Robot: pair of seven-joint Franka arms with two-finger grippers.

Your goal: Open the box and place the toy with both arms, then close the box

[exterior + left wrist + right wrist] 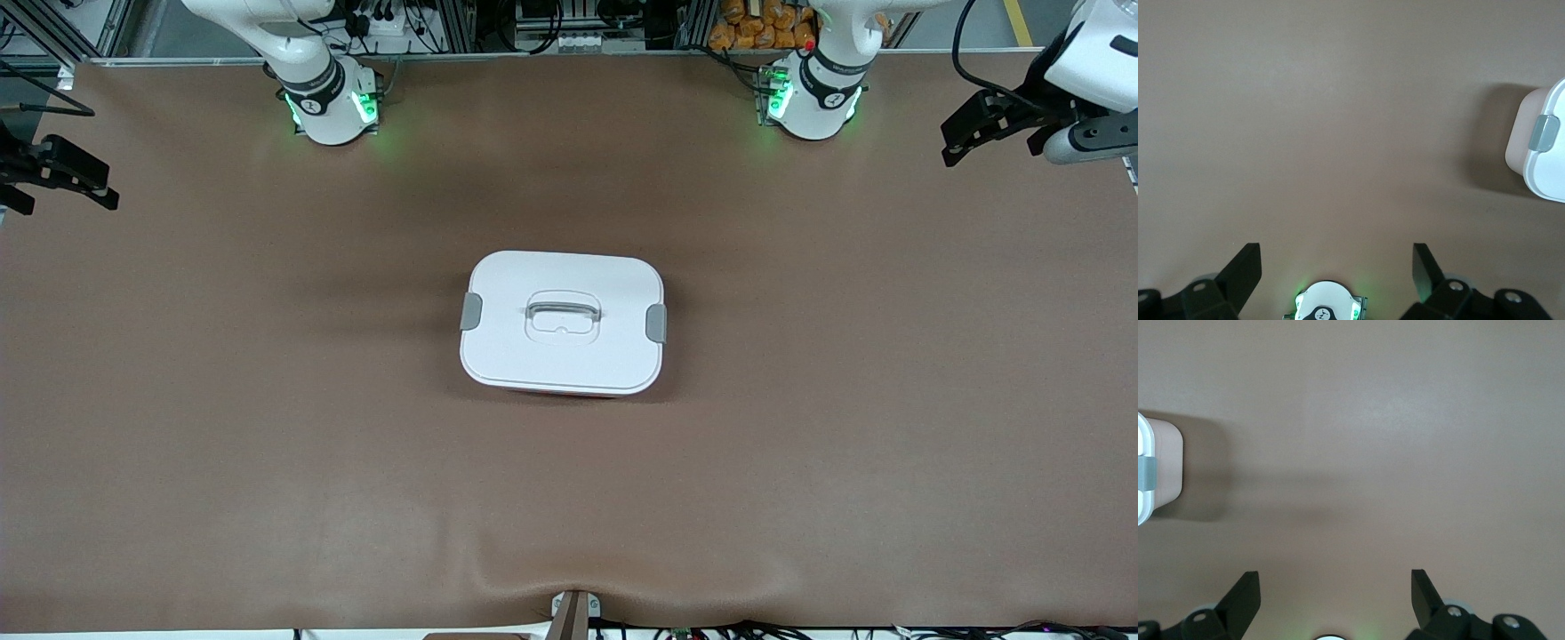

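The box (563, 322) stands in the middle of the table, a white lid on a pink tub. Its lid is on, with a recessed handle (563, 313) and grey clips (471, 311) at both ends. The toy is out of view. My left gripper (991, 142) hangs open and empty over the table's edge at the left arm's end. In the left wrist view that gripper (1337, 267) faces bare mat, with the box (1541, 150) at the frame's edge. My right gripper (62, 191) is open and empty over the right arm's end. The right wrist view shows this gripper (1335, 593) and a corner of the box (1158, 470).
A brown mat (267, 400) covers the whole table. The two green-lit arm bases (333, 102) (813, 98) stand along the edge farthest from the front camera. A small bracket (573, 613) sits at the nearest edge, and cables and orange items (756, 22) lie off the table.
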